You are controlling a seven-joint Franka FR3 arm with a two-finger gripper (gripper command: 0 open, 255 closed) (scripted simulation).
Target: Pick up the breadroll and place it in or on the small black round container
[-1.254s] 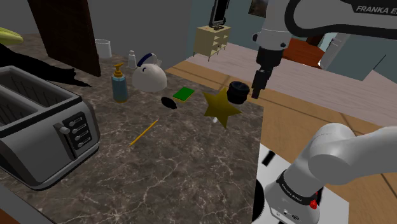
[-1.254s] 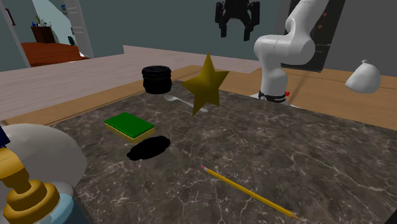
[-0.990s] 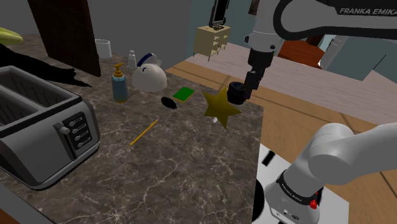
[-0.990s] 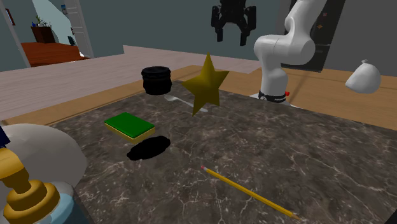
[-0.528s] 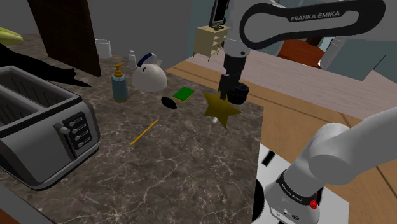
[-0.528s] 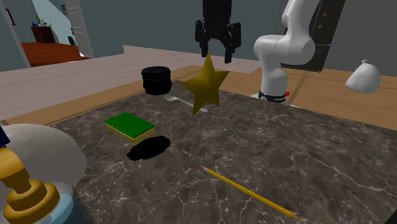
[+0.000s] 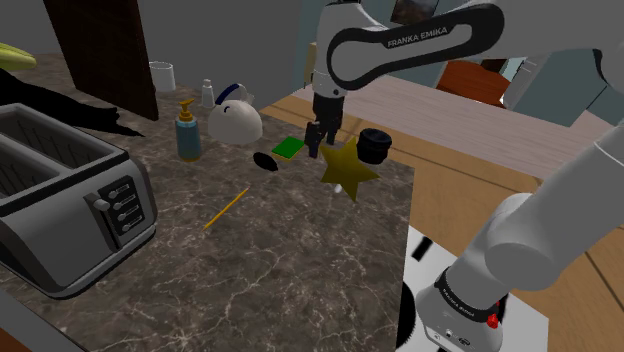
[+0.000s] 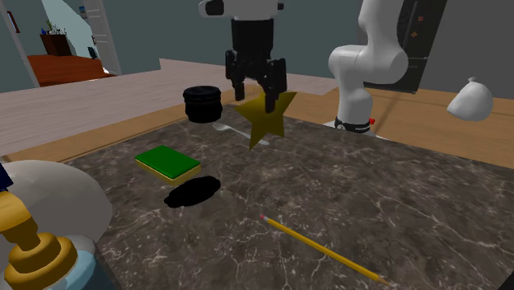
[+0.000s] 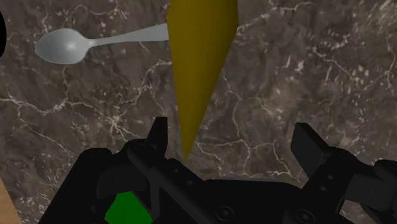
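Note:
The breadroll is drawn as a flat, near-black oval lump (image 7: 265, 160) (image 8: 192, 192) lying on the dark marble counter beside a green sponge (image 7: 288, 147) (image 8: 167, 161). The small black round container (image 7: 375, 145) (image 8: 202, 103) stands near the counter's edge, behind a gold star (image 7: 348, 168) (image 8: 265, 111). My gripper (image 7: 318, 148) (image 8: 254, 92) (image 9: 232, 137) hangs open above the star's upper point, between the container and the sponge, holding nothing. In the wrist view the star's tip (image 9: 197, 76) reaches between my fingers without touching them.
A grey spoon (image 9: 63, 48) lies on the counter under the star. A yellow pencil (image 7: 227, 207) (image 8: 325, 250) lies mid-counter. A toaster (image 7: 70, 195), a soap bottle (image 7: 188, 130) and a white dome (image 7: 235, 120) stand toward the shoulder view's left.
My gripper has swung toward the shoulder view's left and come down, from beyond the black container to just above the gold star. It stayed open. Nothing on the counter moved.

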